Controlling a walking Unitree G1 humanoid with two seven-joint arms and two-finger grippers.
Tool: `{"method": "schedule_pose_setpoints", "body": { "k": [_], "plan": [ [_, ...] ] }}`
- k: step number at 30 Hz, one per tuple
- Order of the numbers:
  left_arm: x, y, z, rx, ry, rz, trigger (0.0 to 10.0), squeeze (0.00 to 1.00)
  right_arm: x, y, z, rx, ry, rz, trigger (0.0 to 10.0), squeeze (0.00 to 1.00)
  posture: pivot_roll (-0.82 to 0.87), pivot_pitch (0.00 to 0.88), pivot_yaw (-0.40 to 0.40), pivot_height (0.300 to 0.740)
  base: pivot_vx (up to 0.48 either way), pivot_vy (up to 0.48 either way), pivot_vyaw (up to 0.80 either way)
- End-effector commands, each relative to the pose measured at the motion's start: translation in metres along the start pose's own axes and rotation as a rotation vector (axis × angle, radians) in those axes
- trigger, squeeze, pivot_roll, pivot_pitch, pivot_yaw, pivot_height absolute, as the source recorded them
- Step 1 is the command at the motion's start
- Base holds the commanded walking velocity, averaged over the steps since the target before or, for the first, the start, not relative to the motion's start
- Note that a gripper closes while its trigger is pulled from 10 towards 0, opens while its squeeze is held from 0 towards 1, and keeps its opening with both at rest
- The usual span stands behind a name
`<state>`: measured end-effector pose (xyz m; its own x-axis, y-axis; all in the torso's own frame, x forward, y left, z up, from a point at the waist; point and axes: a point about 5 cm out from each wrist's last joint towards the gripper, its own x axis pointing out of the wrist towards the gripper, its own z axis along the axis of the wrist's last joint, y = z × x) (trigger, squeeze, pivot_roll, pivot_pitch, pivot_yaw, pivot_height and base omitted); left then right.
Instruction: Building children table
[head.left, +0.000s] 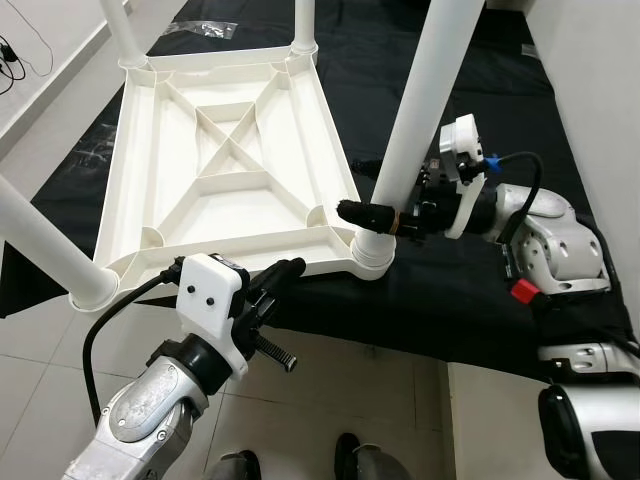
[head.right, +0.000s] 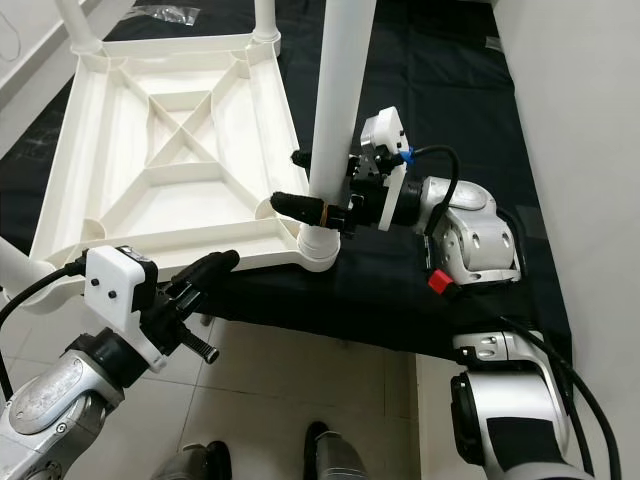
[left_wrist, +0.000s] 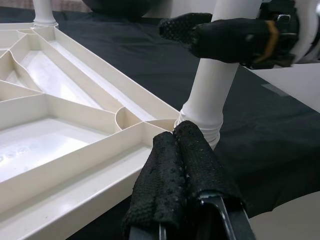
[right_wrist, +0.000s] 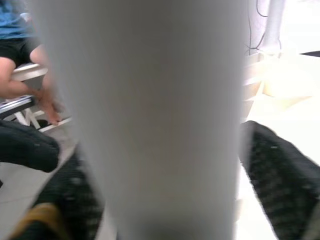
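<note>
Left pincer (head.left: 290, 268), nearest camera, fingers pressed together, grasping nothing, hovers just beside near edge of upturned white tabletop (head.left: 215, 165). Tabletop lies underside up on black sheet (head.left: 480, 90) over work table. Right pincer (head.right: 300, 182) clenched around white leg (head.left: 425, 110), w/ leg upright in tabletop's near right corner socket (head.left: 372, 255).

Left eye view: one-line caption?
Right end effector grips white plastic table leg seated in upturned white tabletop; left end effector hovers.
</note>
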<state>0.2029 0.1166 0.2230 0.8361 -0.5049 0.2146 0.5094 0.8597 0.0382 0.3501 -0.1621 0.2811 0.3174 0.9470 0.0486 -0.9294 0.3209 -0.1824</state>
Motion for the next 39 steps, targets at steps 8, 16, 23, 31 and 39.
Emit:
{"method": "schedule_pose_setpoints", "body": {
  "k": [8,16,23,31,39],
  "plan": [
    [-0.004,0.0,-0.002,0.002,0.024,0.005,10.0,0.0,-0.016,-0.004,-0.011,0.025,-0.016,0.015,0.0,0.0,0.11,0.281,-0.064,0.74,0.0,0.0,0.0],
    [-0.004,0.002,-0.003,0.009,0.026,0.003,10.0,0.0,-0.019,-0.005,-0.03,0.011,0.05,-0.103,0.0,0.0,0.09,0.268,-0.065,0.74,0.0,0.0,0.0],
    [-0.005,0.005,-0.002,0.02,0.031,0.004,10.0,0.0,-0.002,0.021,-0.076,-0.017,0.281,-1.035,0.0,0.0,0.07,0.276,-0.074,0.74,0.0,0.0,0.0],
    [-0.004,0.005,-0.006,0.001,0.027,0.01,10.0,0.0,0.026,0.039,-0.076,0.076,0.223,-0.949,0.0,0.0,0.05,0.251,-0.073,0.74,0.0,0.0,0.0],
    [-0.006,0.009,-0.005,0.012,0.022,0.038,10.0,0.0,0.049,0.044,-0.059,0.095,0.117,-0.669,10.0,0.0,0.05,0.254,-0.089,0.74,0.0,0.0,0.0]
  ]
}}
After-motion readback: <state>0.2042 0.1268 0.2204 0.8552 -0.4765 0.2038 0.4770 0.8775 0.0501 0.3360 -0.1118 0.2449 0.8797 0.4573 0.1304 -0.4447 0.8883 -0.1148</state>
